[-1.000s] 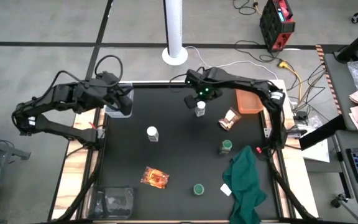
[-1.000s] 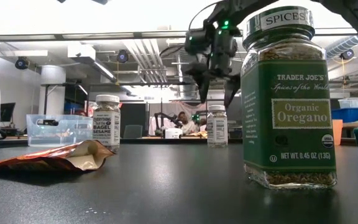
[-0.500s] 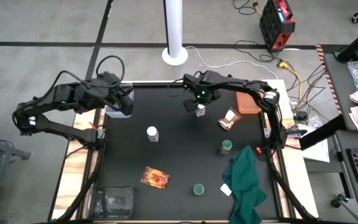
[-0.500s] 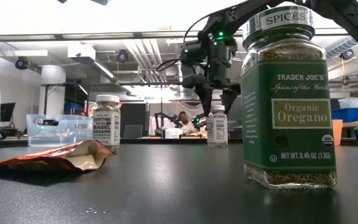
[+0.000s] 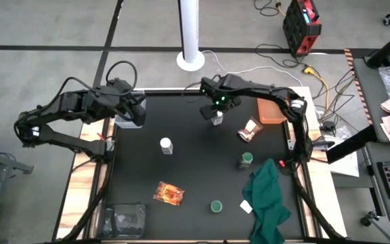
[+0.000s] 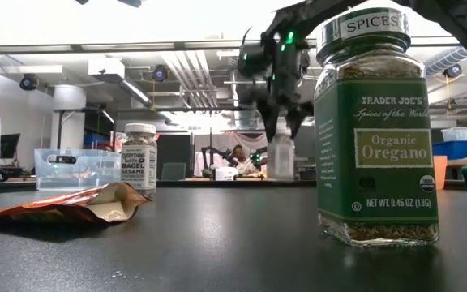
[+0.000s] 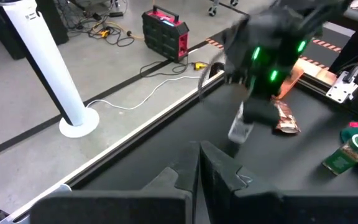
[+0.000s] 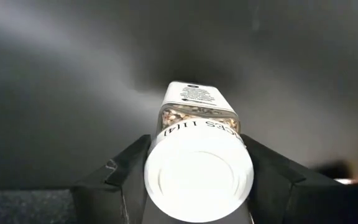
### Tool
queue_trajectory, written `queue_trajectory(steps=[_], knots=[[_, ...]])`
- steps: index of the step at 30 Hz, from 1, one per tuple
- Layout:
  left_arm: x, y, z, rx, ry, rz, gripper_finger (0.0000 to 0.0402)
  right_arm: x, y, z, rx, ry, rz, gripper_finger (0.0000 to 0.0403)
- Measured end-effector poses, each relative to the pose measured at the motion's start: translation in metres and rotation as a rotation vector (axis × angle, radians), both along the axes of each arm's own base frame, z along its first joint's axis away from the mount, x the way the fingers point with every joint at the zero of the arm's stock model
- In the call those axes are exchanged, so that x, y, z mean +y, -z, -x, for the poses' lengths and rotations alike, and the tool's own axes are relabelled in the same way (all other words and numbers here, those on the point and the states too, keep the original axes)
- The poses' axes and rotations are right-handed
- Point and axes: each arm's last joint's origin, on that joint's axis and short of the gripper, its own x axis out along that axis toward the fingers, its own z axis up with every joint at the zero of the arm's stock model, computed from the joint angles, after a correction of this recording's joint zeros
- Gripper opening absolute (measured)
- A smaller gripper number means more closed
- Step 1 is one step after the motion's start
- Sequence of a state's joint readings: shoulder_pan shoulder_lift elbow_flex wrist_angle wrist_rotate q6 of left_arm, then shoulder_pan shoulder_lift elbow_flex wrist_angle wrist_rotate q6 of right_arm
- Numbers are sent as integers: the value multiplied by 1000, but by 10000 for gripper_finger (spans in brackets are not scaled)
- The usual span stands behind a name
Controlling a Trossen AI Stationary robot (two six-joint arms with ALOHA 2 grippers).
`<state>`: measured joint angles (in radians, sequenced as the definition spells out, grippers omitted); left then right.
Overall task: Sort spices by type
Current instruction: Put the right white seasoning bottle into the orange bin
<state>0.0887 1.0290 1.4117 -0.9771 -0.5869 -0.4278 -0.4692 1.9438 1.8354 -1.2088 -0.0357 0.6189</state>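
Right pincer (image 8: 197,180) is clamped on the white cap of a clear jar (image 8: 197,115), one finger on each side, so the jar hangs beneath it by the cap. In the low view the jar (image 6: 280,158) appears lifted just clear of the bench (image 5: 188,169), towards its far edge; a grip at the cap suits carrying it upright. The likely destination is the second clear jar (image 5: 166,144), standing nearer the middle. Left pincer (image 7: 197,180) is closed and empty, waiting at the far left corner.
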Motion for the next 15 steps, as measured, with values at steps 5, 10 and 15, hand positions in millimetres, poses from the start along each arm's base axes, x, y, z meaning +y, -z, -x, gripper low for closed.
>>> queue_trajectory(steps=[5,10,15], knots=[[0,0,0,0,0,0,0,-17,-42,25,-35,42,27,196],[0,0,0,2,1,-3,0,-47,-85,65,-89,140,70,196],[0,0,0,0,0,0,0,-86,-98,116,-77,277,93,196]])
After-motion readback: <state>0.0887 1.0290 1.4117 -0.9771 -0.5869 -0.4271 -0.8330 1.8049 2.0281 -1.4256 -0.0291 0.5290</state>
